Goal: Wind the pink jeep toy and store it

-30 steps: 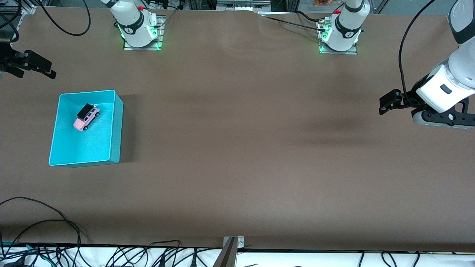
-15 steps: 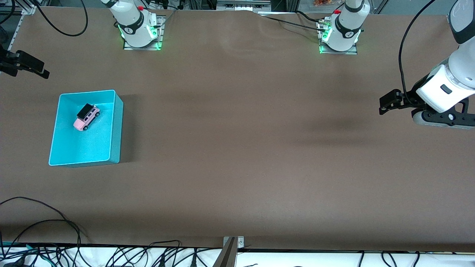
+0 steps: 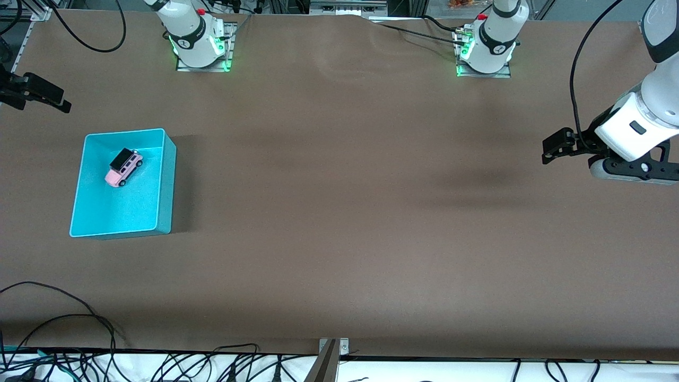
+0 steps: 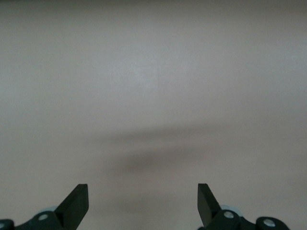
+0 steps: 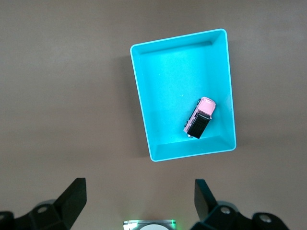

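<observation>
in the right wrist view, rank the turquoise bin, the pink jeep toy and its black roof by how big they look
1. turquoise bin, by far the largest
2. pink jeep toy, lying inside the bin
3. black roof, only part of the jeep, so smallest
</observation>
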`<state>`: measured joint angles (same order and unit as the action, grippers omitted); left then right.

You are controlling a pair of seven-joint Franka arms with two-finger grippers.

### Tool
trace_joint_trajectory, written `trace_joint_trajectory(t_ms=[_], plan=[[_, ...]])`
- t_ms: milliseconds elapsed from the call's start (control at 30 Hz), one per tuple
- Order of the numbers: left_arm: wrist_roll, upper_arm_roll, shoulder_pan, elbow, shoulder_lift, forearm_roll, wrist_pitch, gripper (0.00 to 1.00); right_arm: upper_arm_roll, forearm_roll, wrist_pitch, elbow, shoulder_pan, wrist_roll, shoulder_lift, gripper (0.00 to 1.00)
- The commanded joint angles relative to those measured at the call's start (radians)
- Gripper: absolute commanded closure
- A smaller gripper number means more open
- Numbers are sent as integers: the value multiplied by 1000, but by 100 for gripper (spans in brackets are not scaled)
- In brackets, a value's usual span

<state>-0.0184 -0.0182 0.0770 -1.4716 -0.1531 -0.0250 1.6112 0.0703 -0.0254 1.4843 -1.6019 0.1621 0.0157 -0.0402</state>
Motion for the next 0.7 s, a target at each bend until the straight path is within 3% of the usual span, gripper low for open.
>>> trace_joint_trajectory(t_ms=[0, 667], plan=[[-6, -6, -9, 1, 9, -1, -1, 0, 2, -13, -16, 37, 7, -3, 19, 0], [-6, -6, -8, 1, 9, -1, 1, 0, 2, -10, -2, 37, 8, 1, 25, 0]])
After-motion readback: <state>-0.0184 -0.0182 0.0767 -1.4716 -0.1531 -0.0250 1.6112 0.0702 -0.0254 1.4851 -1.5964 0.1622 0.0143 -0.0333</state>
